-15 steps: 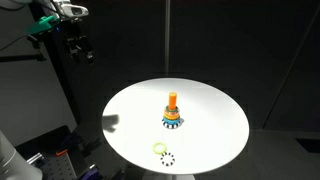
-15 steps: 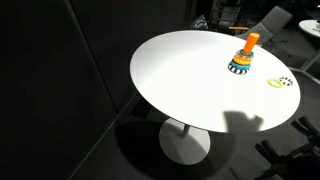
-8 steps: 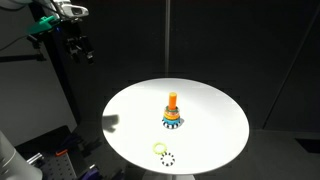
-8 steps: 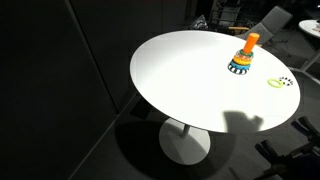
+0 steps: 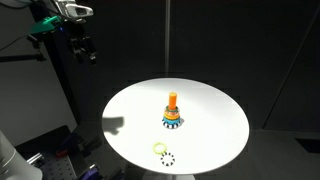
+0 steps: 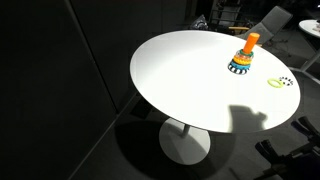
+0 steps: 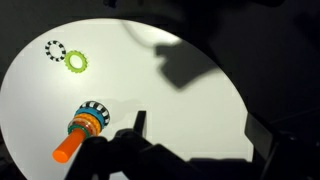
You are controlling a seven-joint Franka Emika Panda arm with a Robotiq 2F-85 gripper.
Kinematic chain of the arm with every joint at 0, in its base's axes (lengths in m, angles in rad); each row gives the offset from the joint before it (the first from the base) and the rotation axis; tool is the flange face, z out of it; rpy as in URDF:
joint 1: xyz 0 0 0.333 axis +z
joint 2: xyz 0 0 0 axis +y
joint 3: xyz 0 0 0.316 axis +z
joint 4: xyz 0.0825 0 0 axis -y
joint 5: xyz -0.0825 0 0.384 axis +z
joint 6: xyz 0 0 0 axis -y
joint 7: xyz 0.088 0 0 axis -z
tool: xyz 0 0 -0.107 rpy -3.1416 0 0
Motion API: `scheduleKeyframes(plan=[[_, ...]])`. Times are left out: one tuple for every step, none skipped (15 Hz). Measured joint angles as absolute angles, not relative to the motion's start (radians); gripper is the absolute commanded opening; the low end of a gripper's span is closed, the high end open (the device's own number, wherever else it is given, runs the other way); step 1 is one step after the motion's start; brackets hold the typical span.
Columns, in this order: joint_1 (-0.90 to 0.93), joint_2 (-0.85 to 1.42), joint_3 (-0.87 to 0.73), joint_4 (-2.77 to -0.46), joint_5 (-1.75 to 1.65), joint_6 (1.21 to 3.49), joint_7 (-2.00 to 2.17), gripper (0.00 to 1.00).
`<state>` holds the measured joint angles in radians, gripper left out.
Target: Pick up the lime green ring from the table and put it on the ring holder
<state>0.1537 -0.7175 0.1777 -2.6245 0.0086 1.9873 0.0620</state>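
The lime green ring [image 5: 160,149] lies flat on the round white table [image 5: 210,130] near its front edge, beside a black-and-white dashed ring [image 5: 167,158]. The ring also shows in an exterior view [image 6: 274,84] and in the wrist view [image 7: 77,61]. The ring holder [image 5: 172,112], an orange peg with coloured rings round its base, stands near the table's middle, and shows in the wrist view [image 7: 82,128] too. My gripper [image 5: 84,50] hangs high above and off the table's edge, far from both. In the wrist view the gripper [image 7: 198,122] is open and empty.
The dashed ring [image 7: 54,49] lies close to the lime green ring. My gripper's shadow [image 6: 248,116] falls on the table. Dark curtains and a pole stand behind; equipment sits below the table's edge.
My gripper has shifted very slightly, and its shadow on the table has moved a little. The rings and the holder have not moved.
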Motion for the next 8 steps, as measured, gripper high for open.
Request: scheduleKeyframes(plan=[[0.149, -0.713, 0.163, -2.623, 0.009, 1.987, 0.06, 1.0], [0.143, -0.707, 0.148, -2.622, 0.009, 1.988, 0.057, 1.0], [0.137, -0.7, 0.132, -2.62, 0.009, 1.992, 0.053, 1.0], [0.129, -0.692, 0.115, -2.619, 0.009, 1.999, 0.049, 1.0], [0.122, -0.682, 0.097, -2.619, 0.009, 2.009, 0.042, 1.0], [0.113, -0.67, 0.08, -2.618, 0.009, 2.021, 0.034, 1.0], [0.103, -0.655, 0.063, -2.618, 0.009, 2.035, 0.028, 1.0], [0.094, -0.639, 0.046, -2.618, 0.009, 2.051, 0.021, 1.0]])
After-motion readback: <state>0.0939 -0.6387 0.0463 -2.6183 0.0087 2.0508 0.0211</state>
